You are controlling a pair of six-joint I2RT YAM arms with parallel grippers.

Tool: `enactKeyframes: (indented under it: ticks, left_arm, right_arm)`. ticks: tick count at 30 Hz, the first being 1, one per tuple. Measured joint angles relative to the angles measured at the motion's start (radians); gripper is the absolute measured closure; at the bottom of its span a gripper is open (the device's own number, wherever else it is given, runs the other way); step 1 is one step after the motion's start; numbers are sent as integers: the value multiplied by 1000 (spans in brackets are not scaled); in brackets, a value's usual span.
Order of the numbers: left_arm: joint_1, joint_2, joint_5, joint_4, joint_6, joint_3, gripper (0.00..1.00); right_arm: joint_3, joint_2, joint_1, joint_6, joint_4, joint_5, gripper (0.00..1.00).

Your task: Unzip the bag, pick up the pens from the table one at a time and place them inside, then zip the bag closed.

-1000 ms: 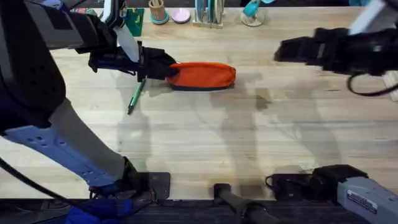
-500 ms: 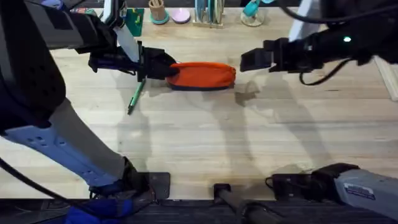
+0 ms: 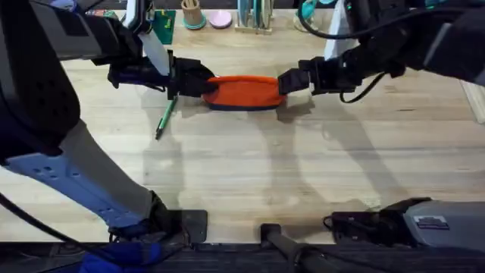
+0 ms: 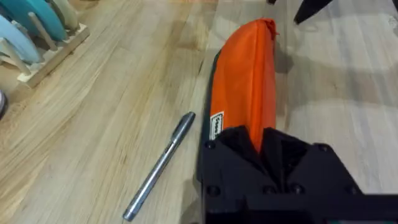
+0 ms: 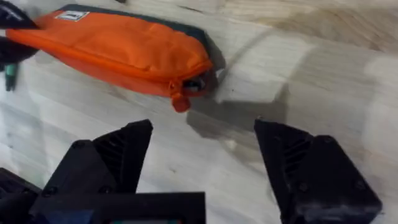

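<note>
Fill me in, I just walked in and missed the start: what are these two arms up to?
The left gripper is clamped on one end of the orange bag, holding it up off the table. The right gripper is open, just short of the bag's other end, where the zipper pull sits. The bag looks zipped. A green pen and a silver pen lie on the table beside it.

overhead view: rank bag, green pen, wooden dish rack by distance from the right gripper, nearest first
From the right gripper, in the overhead view:
1. The bag: right beside it, its end at the gripper.
2. The wooden dish rack: at the table's far edge, holding blue plates.
3. The green pen: past the bag's other end, by the left gripper.
</note>
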Motion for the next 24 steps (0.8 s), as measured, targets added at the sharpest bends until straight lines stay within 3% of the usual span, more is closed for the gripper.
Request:
enactKeyframes:
  ticks: [14, 24]
  left_arm:
    - [0, 0, 0, 0, 0, 0, 958]
    - [0, 0, 0, 0, 0, 0, 959]
  right_arm:
    - [0, 108, 8, 0, 118, -65, 39]
    - [0, 110, 21, 0, 130, -73, 315]
